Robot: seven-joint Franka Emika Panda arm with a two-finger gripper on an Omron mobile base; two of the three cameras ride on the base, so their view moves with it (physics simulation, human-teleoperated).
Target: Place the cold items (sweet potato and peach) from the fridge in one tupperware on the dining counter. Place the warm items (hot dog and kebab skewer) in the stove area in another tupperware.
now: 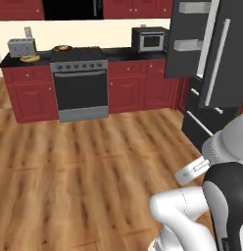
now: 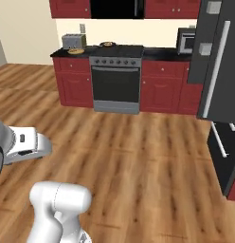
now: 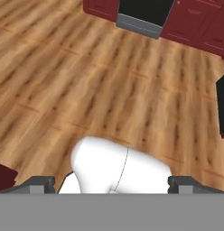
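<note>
Across the wooden floor [image 1: 94,157], the gripper [image 3: 111,182] is being carried wide open and empty; the base should be steered squarely toward the stove [image 1: 78,83], where warm items appear to be waiting.

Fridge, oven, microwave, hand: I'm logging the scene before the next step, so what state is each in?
Fridge door: swung open, shelves on its inner side showing.
Fridge drawers: shut.
Oven: door shut.
Microwave: door shut.
Toaster: upright on the counter.
Hand: open, nothing between the fingertips.
</note>
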